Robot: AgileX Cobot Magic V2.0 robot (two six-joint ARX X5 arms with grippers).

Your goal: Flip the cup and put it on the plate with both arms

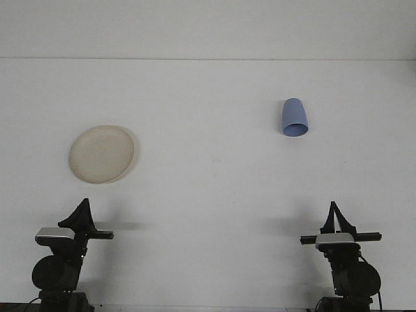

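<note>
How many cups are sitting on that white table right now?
1. A single blue cup sits on the right side of the table, toward the back, well apart from the beige plate on the left. Nothing in view could hide another.

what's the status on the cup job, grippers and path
Left gripper and right gripper both empty, low. Blue cup apart from plate. Nothing between.

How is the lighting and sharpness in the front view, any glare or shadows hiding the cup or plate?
Front view: even, soft light, no glare; the blue cup and cream plate read clearly, slightly soft-focused; faint shadows lie beside each arm on the white table, hiding nothing.
</note>
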